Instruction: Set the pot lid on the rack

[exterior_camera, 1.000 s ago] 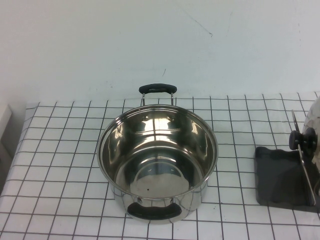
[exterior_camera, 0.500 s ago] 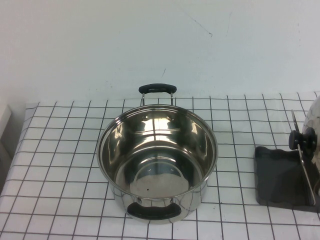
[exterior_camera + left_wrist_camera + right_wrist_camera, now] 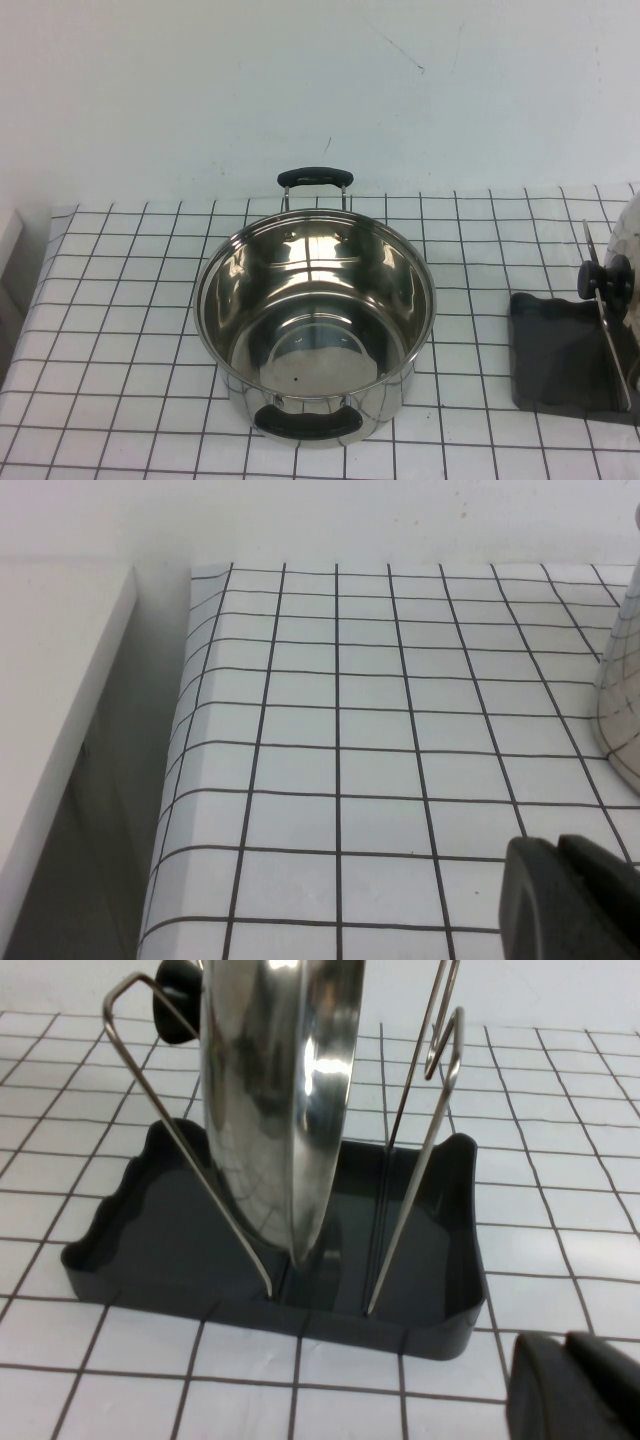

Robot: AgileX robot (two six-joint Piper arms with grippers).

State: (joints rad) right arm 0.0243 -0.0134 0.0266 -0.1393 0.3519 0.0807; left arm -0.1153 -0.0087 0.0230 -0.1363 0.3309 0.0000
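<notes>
The pot lid (image 3: 270,1110) is shiny steel with a black knob (image 3: 178,1000). It stands on edge between the thin wires (image 3: 420,1190) of the rack, resting in the dark grey tray base (image 3: 440,1305). In the high view the lid (image 3: 630,235), its knob (image 3: 603,279) and the rack tray (image 3: 555,360) sit at the right edge. My right gripper (image 3: 566,1345) is shut and empty, just off the tray's corner. My left gripper (image 3: 560,855) is shut and empty, low over the checked cloth to the left of the pot. Neither gripper shows in the high view.
The deep steel pot (image 3: 315,320) with two black handles stands open in the middle of the checked cloth; its wall shows in the left wrist view (image 3: 622,700). A white ledge (image 3: 50,730) runs beyond the cloth's left edge. A white wall stands behind.
</notes>
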